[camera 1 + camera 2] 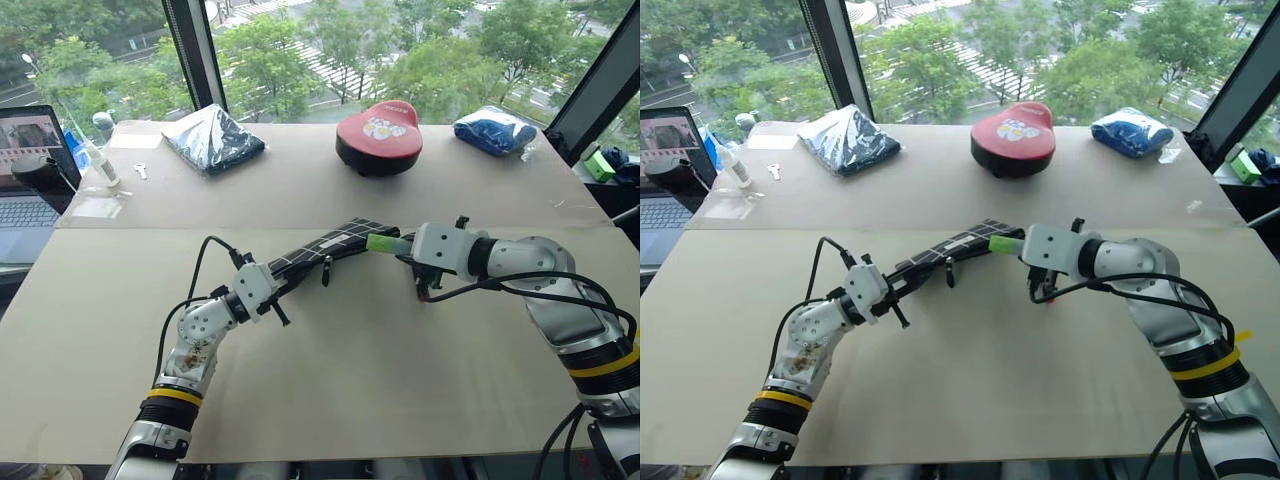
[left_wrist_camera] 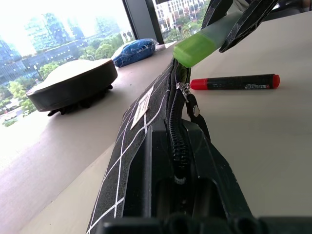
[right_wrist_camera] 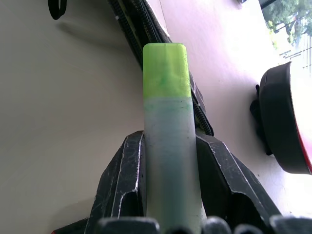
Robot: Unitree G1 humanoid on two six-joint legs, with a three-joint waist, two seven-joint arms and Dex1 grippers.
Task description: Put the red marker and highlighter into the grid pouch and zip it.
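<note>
Green-capped highlighter [image 3: 168, 131] sits clamped in the right tool [image 1: 400, 246] at the grid pouch [image 1: 320, 250] mouth, left tool [image 1: 278, 288] gripping the pouch.

Bright, even daylight enters through the windows [image 1: 330, 50] at the far edge of the table [image 1: 330, 380] and falls toward the camera. Shadows on the pale tabletop are soft and short; a faint one lies beneath the grid pouch [image 1: 320, 250]. In the left wrist view the sky and distant buildings are blown out to near white, and the tabletop carries a pinkish glare toward the window. The close end of the pouch there is dark and slightly soft. In the right wrist view the highlighter [image 3: 168, 131] is sharp, while the background behind it blurs. The head views bend straight edges slightly at the borders.
</note>
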